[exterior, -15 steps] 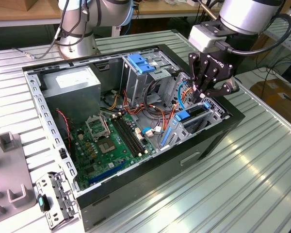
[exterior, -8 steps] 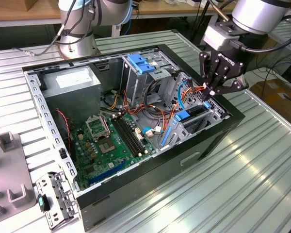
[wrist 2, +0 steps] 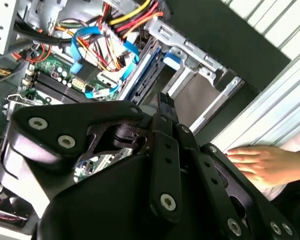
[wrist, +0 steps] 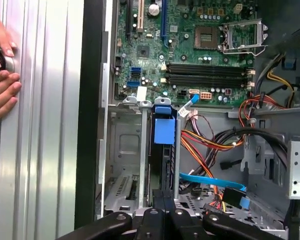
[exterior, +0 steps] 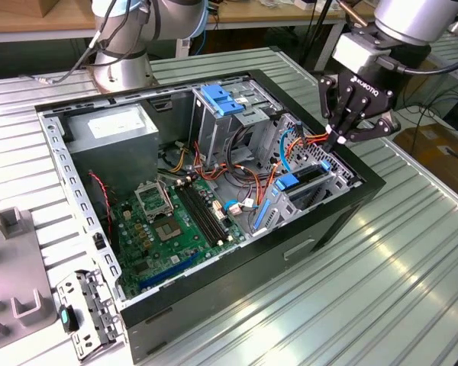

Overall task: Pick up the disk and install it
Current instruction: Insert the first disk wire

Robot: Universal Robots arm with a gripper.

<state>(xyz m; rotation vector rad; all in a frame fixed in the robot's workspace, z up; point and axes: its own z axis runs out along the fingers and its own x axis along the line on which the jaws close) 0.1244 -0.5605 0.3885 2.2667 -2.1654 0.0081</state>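
The disk (exterior: 299, 181), a dark drive in a bright blue carrier, stands on edge in the silver bay (exterior: 328, 187) at the case's corner on the exterior view's right. In the first wrist view its blue tab and dark edge (wrist: 165, 135) sit between the bay's metal walls. My gripper (exterior: 333, 142) hangs just above the disk's far end with its black fingers closed together and nothing visible between them. In the second wrist view the fingertips (wrist 2: 165, 102) point at the disk's blue rail (wrist 2: 142, 67).
The open black case (exterior: 237, 282) holds a green motherboard (exterior: 172, 225), a power supply (exterior: 111, 130), a tall silver cage with a light-blue latch (exterior: 217, 99) and loose cables (exterior: 286, 149). A person's hand (wrist: 0, 75) rests on the ribbed table beside the case. Grey fixtures (exterior: 15, 267) lie at the exterior view's left.
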